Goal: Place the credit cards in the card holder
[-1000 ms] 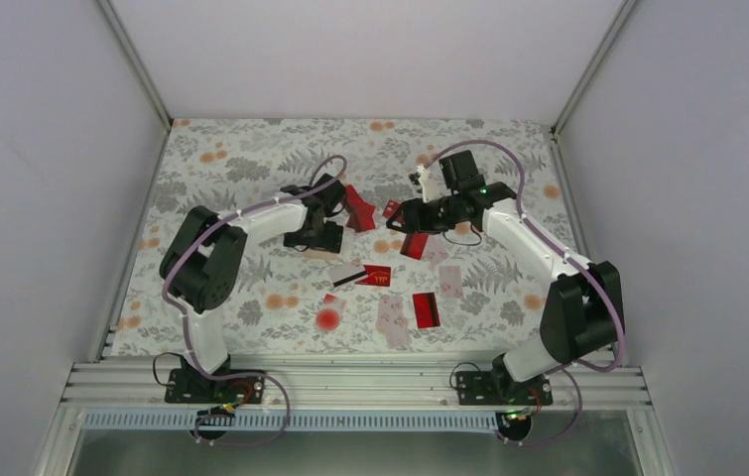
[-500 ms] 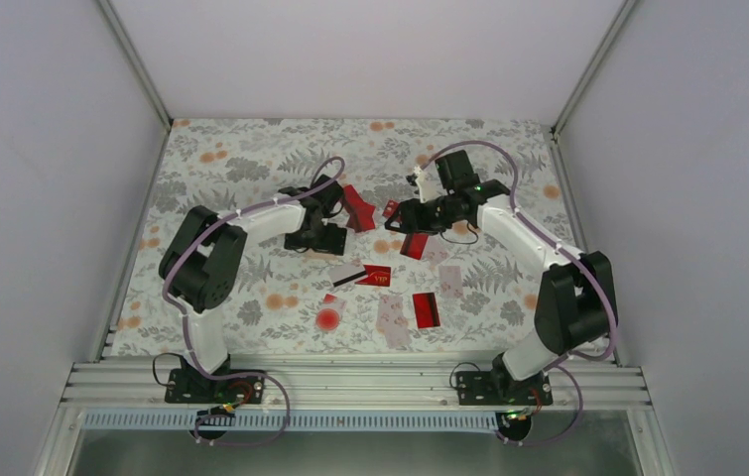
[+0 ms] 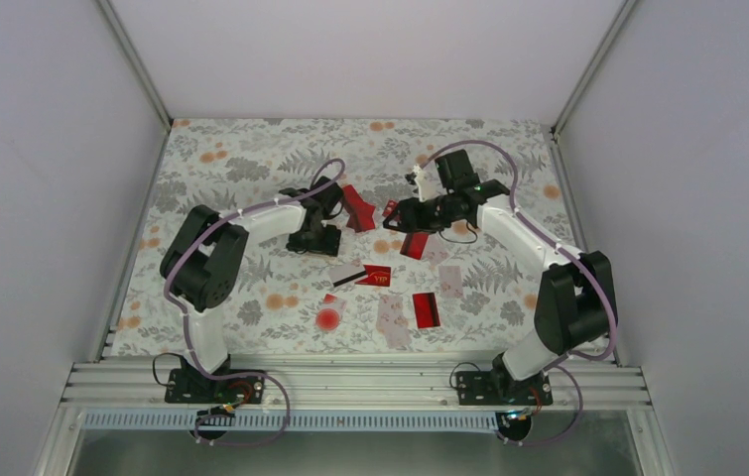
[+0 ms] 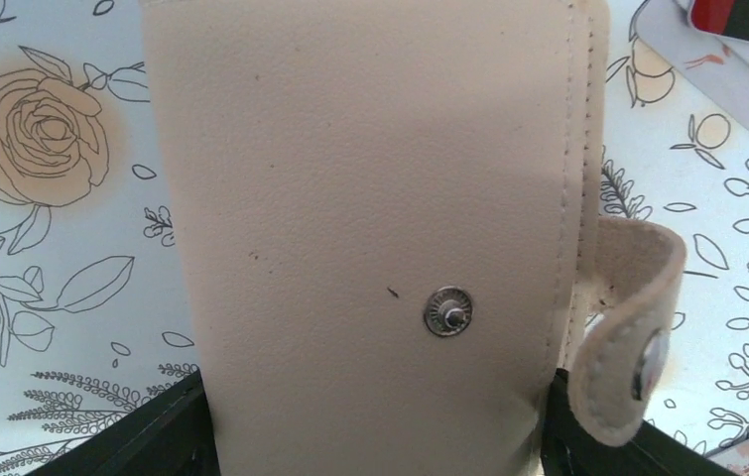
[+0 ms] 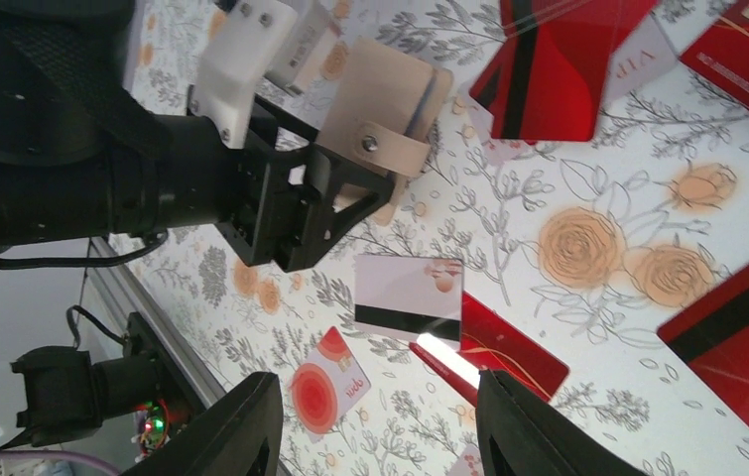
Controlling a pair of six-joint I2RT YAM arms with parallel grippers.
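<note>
The tan card holder [image 4: 370, 218] fills the left wrist view, its snap strap [image 4: 628, 337] hanging loose at the right. My left gripper [image 3: 315, 238] is shut on it, one black finger against each side edge. The right wrist view shows the same hold on the card holder [image 5: 385, 99]. My right gripper [image 3: 395, 213] hovers open above the mat with nothing between its fingers [image 5: 251, 426]. Credit cards lie scattered: a white one with a black stripe [image 3: 347, 274], red ones [image 3: 375, 276] [image 3: 426, 309] [image 3: 357, 208] [image 3: 414, 245], and pale pinkish ones [image 3: 391, 317] [image 3: 449, 281].
A pale card printed with a red disc [image 3: 328, 315] lies near the front of the floral mat [image 3: 231, 159]. White walls close in the mat at the back and both sides. The metal rail [image 3: 350, 382] with both arm bases runs along the near edge.
My left gripper's jaws have narrowed onto the card holder. The right arm has drawn slightly back and left; the cards lie as before.
</note>
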